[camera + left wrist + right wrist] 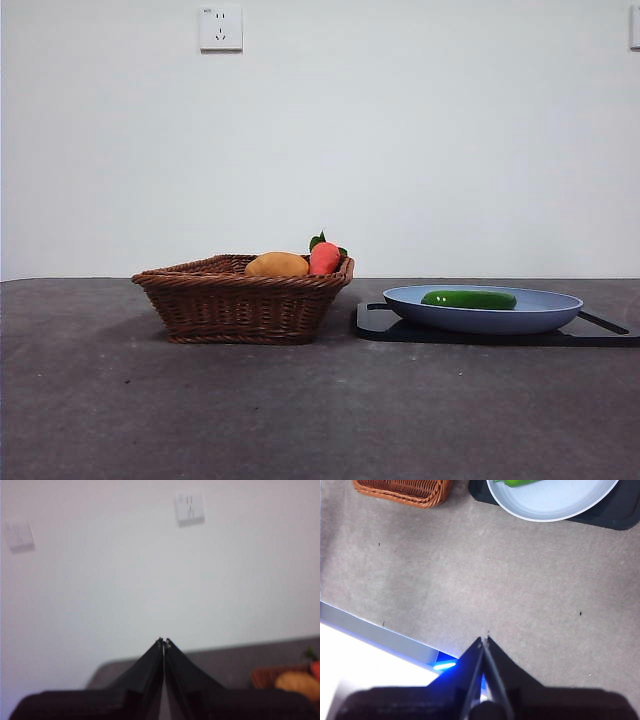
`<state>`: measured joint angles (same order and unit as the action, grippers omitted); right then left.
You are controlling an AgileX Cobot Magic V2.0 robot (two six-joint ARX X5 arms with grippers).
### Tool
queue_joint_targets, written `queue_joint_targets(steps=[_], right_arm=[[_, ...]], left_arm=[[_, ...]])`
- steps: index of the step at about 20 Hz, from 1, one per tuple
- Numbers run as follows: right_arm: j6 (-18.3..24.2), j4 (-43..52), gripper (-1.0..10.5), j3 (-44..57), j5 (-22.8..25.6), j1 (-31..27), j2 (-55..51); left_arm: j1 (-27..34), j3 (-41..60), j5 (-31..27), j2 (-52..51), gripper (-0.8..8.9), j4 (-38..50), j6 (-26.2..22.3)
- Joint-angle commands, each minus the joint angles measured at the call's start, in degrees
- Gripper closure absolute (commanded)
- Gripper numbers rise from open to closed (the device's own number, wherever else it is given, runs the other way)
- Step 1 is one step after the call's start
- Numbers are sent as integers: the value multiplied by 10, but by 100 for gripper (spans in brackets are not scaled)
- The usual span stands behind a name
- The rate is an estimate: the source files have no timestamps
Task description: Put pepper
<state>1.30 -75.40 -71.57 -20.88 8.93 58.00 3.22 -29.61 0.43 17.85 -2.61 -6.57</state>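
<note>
1. You're at the very end: the pepper (468, 299) lies flat in the blue plate (545, 312), already placed, and the plate sits on a dark tray (372, 322) just beside the wicker basket (240, 305).
2. Your left gripper (164, 641) has its jaws pressed together on nothing; it's held high, facing the wall, with the basket only at the edge of its view.
3. Your right gripper (484, 640) is likewise closed and empty, hovering over bare table (520, 590), well short of the plate.
4. Neither arm needs to grasp anything more, I'd say; the pepper can stay in the plate.
5. The task names no destination; the plate looks the likely one.
6. Count: one pepper, one plate, one tray, one basket, one orange-yellow fruit (276, 265), one red item with green leaves (324, 257).
</note>
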Motion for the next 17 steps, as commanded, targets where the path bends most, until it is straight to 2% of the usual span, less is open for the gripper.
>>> queue_joint_targets(steps=[1, 4, 8, 17], right_arm=[[-2, 3, 936, -9, 0, 0, 4], [-2, 3, 936, -9, 0, 0, 4], [-2, 3, 936, -9, 0, 0, 4], [-2, 3, 936, -9, 0, 0, 4]], left_arm=[[2, 69, -2, -33, 805, 24, 28], [3, 155, -3, -84, 805, 27, 51], [3, 224, -3, -129, 806, 26, 54], [3, 285, -4, -161, 805, 1, 63]])
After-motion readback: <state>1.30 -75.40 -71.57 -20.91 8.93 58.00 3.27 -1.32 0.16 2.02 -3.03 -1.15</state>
